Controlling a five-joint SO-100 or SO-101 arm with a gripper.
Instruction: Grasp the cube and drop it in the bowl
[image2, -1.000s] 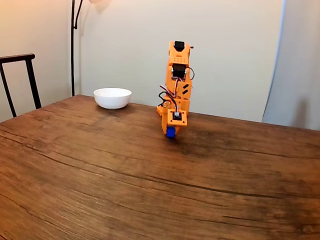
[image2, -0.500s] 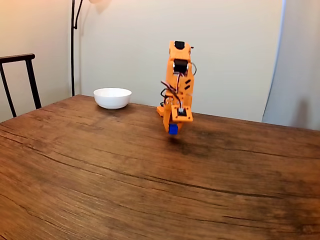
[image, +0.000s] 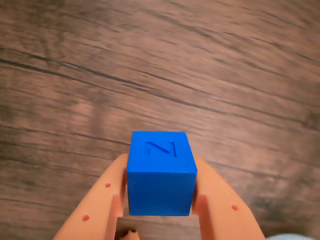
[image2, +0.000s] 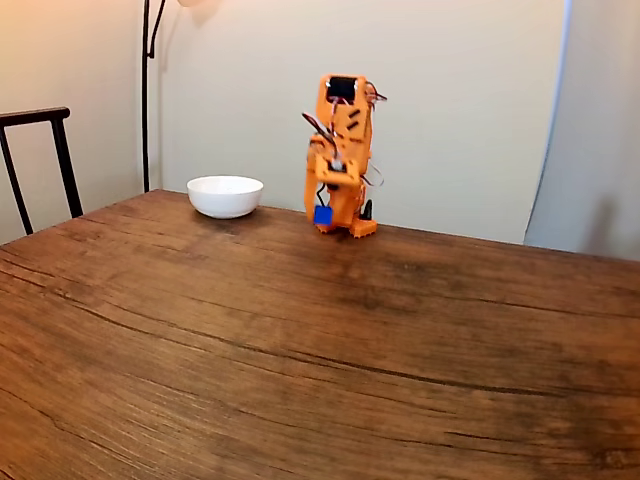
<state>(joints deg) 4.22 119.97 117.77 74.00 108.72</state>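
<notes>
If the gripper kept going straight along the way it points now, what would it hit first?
Probably the bare wooden table. In the wrist view the gripper, shut on the cube, points down at open tabletop with nothing between. How far off the wood lies is unclear.

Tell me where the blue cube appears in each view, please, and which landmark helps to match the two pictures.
Wrist view: the blue cube sits low in the middle, clamped between the orange fingers.
Fixed view: the cube is above the table, right of the white bowl.
Shared landmark: the orange pincer holding it.
</notes>
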